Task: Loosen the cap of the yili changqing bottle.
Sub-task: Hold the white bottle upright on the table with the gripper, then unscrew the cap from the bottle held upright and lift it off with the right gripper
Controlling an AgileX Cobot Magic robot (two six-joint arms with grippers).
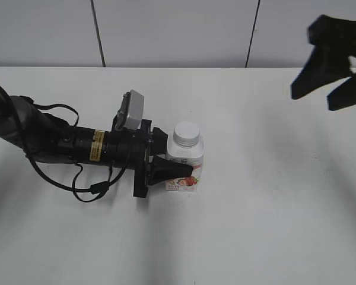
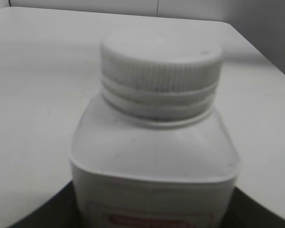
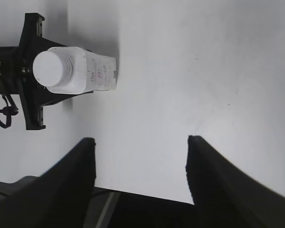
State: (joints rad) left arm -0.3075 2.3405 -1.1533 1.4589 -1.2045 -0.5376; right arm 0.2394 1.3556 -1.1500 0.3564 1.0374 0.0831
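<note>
The yili changqing bottle (image 1: 187, 167) stands upright mid-table, white with a pink-red fruit label. Its ribbed white cap (image 1: 186, 133) sits on the neck. My left gripper (image 1: 179, 161) lies low on the table and is shut on the bottle's body, one finger across the front. The left wrist view shows the cap (image 2: 161, 66) and the bottle's shoulders (image 2: 154, 152) close up, with dark fingers at both lower corners. My right gripper (image 1: 313, 95) hangs high at the upper right, open and empty. In the right wrist view (image 3: 140, 142) it is well away from the bottle (image 3: 83, 71) and cap (image 3: 50, 66).
The white table (image 1: 273, 208) ends at a pale panelled wall at the back. The left arm and its loose black cable (image 1: 77, 184) lie on the table left of the bottle.
</note>
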